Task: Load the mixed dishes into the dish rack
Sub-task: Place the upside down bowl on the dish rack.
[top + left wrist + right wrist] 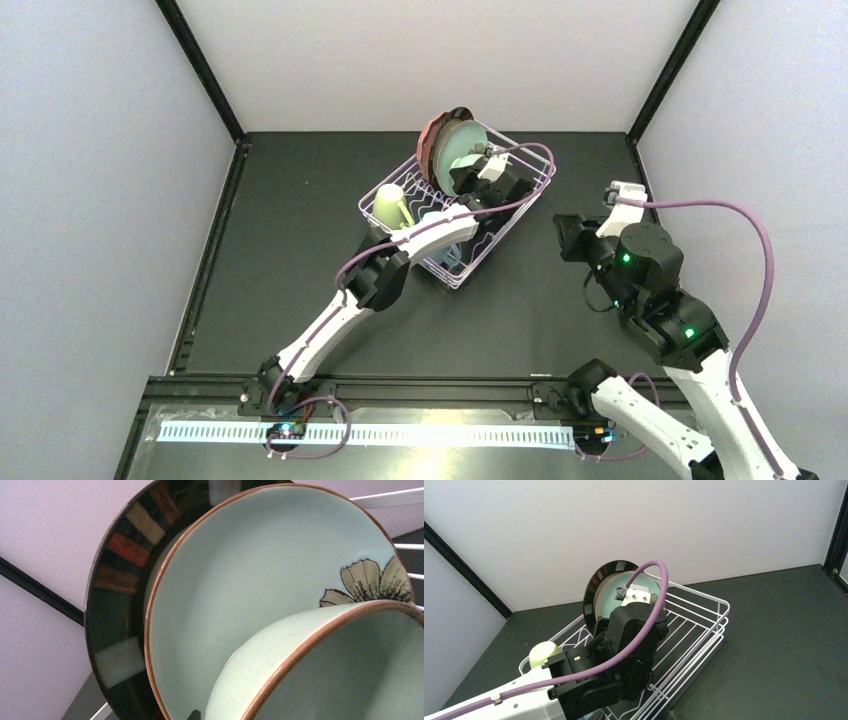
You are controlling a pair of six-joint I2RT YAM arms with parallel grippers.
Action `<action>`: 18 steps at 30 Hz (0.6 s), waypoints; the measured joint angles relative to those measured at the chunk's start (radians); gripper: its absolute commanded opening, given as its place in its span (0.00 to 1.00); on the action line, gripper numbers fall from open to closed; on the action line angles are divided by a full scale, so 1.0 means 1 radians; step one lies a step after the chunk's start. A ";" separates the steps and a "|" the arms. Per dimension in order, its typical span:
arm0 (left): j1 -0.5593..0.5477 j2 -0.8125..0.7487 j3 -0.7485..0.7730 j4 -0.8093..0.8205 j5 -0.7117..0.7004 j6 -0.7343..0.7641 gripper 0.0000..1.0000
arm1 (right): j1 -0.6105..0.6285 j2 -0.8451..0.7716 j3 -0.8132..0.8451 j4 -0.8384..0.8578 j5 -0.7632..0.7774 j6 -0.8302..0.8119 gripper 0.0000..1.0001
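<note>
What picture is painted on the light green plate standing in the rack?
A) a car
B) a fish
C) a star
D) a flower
D: in the left wrist view, the mint flowered plate has a pale flower with dark outlines drawn near its rim.

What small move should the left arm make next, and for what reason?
Probably ease the pale-green bowl down a little into the dish rack. The left claw seems shut on it, close beside the upright mint flowered plate, not yet released.
</note>
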State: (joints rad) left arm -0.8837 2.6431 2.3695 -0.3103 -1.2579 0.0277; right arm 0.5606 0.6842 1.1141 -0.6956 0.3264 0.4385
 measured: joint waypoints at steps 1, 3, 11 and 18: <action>0.001 0.002 0.000 0.013 -0.008 0.009 0.01 | 0.000 -0.008 -0.007 0.006 -0.003 -0.003 0.72; 0.003 0.004 0.000 0.040 -0.022 0.032 0.01 | 0.000 -0.023 -0.026 0.022 -0.013 -0.011 0.72; 0.019 0.020 0.006 0.104 -0.041 0.080 0.01 | 0.000 -0.058 -0.096 0.055 -0.028 -0.019 0.72; 0.026 0.056 0.014 0.128 -0.035 0.093 0.01 | 0.000 -0.068 -0.136 0.094 -0.039 -0.018 0.72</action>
State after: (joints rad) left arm -0.8574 2.6987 2.3836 -0.1822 -1.2930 0.1204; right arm 0.5606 0.6167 0.9783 -0.6014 0.2874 0.4202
